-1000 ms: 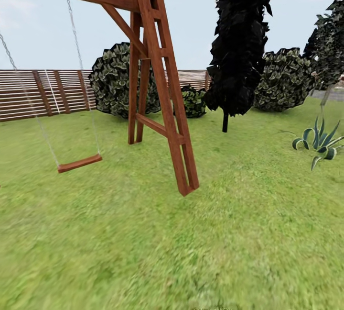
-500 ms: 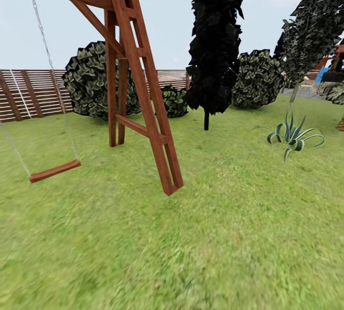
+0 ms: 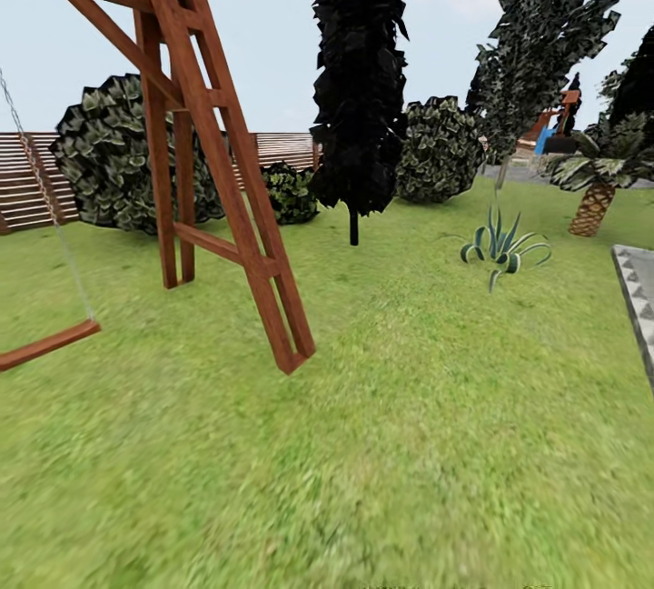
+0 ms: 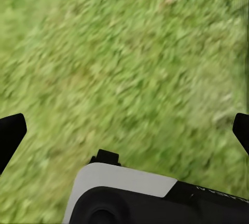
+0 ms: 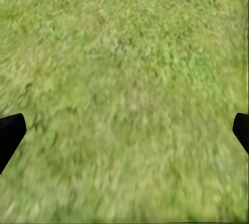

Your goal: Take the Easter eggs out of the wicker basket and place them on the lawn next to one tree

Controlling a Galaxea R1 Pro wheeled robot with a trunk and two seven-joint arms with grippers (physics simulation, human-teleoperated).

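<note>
The lawn (image 3: pixel 409 407) spreads wide and green in the head view, with the garden's brown slat fence (image 3: pixel 27 180) at the far left. The Easter eggs and the wicker basket are out of view. In the left wrist view my left gripper (image 4: pixel 124 136) is open above bare grass, its dark fingertips (image 4: pixel 10 133) far apart. In the right wrist view my right gripper (image 5: pixel 124 130) is open too, with nothing but grass between its fingertips (image 5: pixel 10 130).
A wooden swing frame (image 3: pixel 218 162) with a swing seat (image 3: pixel 45 345) stands at the left. Behind it are a dark conifer (image 3: pixel 359 71), round bushes (image 3: pixel 440 148), a narrow leafy tree (image 3: pixel 545 34), an agave (image 3: pixel 500 248) and a small palm (image 3: pixel 590 198). Grey paving (image 3: pixel 640 289) edges the right.
The camera has turned to the right, so the whole picture has shifted left. The palm and the grey paving have come into view at the right.
</note>
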